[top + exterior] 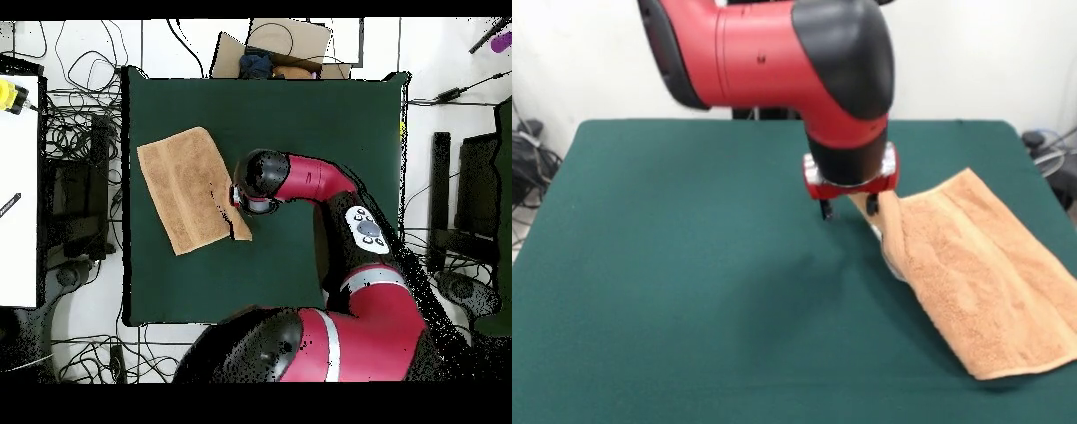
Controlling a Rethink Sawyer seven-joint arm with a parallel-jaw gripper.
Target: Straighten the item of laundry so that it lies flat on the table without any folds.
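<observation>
The item of laundry [971, 274] is a light orange-tan towel spread on the right side of the dark green table [689, 265]. Its right edge runs out of the front view. Small white tags [878, 234] show on its left edge, and the corner nearest the arm stands slightly raised. My gripper [848, 208] hangs low over the table at that corner, open, with one finger [872, 205] against the towel's edge and the other over bare cloth. In the overhead view the towel [185, 190] lies toward the table's [320, 130] left, and the gripper shows just below the arm's head.
Cables [530, 155] lie off the table's left corner and more [1050, 146] off the right. In the overhead view a cardboard box [275, 50] sits beyond the top edge, and a white surface [20, 190] stands at far left.
</observation>
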